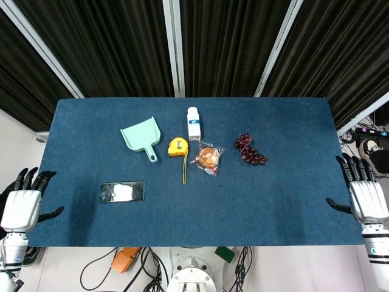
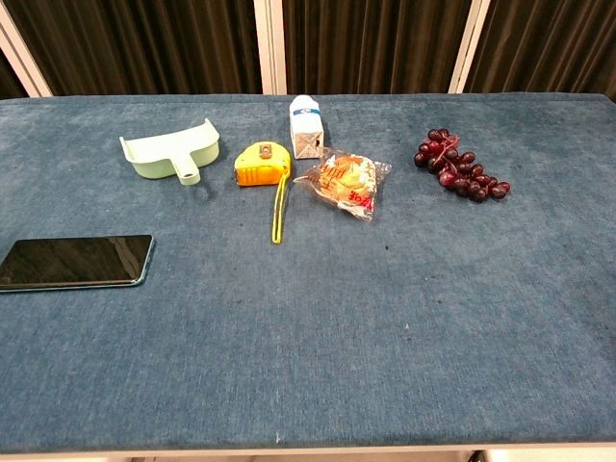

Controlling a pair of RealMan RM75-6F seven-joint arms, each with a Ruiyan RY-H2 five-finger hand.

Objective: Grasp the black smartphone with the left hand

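Left robot hand [image 1: 23, 204], fingers spread and empty, hovers off the table edge, black smartphone [image 1: 122, 191] well apart

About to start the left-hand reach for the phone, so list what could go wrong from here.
1. The black smartphone lies flat on the blue table, leaving little edge for fingers; the left robot hand may just push it along the cloth.
2. It lies well in from the table's front and left edges, but a long shove could slide it off.
3. The mint dustpan and yellow tape measure lie just beyond; overreaching could knock them.
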